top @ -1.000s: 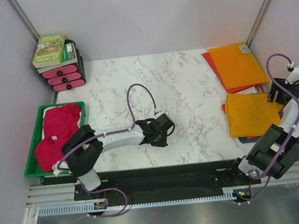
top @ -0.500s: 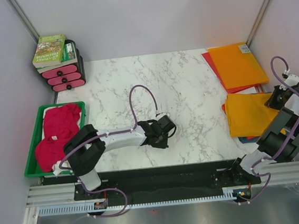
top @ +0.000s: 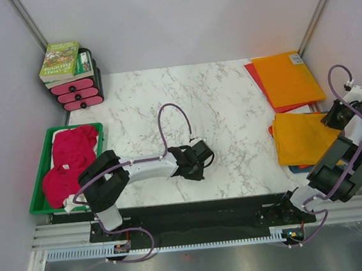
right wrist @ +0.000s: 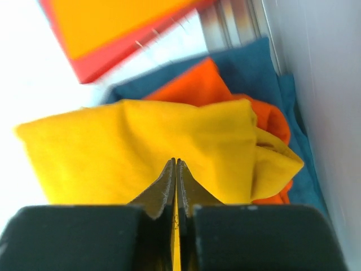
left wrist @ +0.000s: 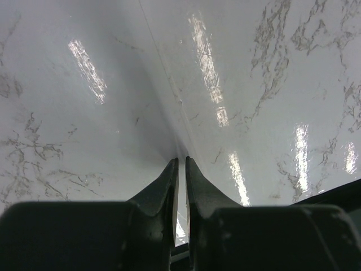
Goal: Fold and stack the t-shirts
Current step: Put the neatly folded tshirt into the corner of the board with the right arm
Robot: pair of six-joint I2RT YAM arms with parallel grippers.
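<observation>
A folded golden-orange t-shirt (top: 303, 138) tops a stack at the table's right edge. In the right wrist view this golden-orange shirt (right wrist: 141, 147) lies over a red-orange shirt (right wrist: 197, 84) and a blue shirt (right wrist: 254, 62). My right gripper (top: 331, 120) hovers at that stack's right side. Its jaws (right wrist: 175, 162) are shut just above the golden cloth, with no fold visibly pinched. Magenta-pink t-shirts (top: 68, 162) lie crumpled in the green tray (top: 71, 127) at the left. My left gripper (top: 202, 158) rests low over bare marble mid-table, its jaws (left wrist: 181, 161) shut and empty.
Stiff orange and red sheets (top: 286, 77) lie at the back right, behind the stack. A pile of books on pink drawers (top: 71, 72) stands at the back left. The right wall (right wrist: 321, 84) runs close beside the stack and my right arm.
My right gripper has gone from open to shut, and the right arm's elbow has swung rightward toward the wall. The left arm has barely moved.
</observation>
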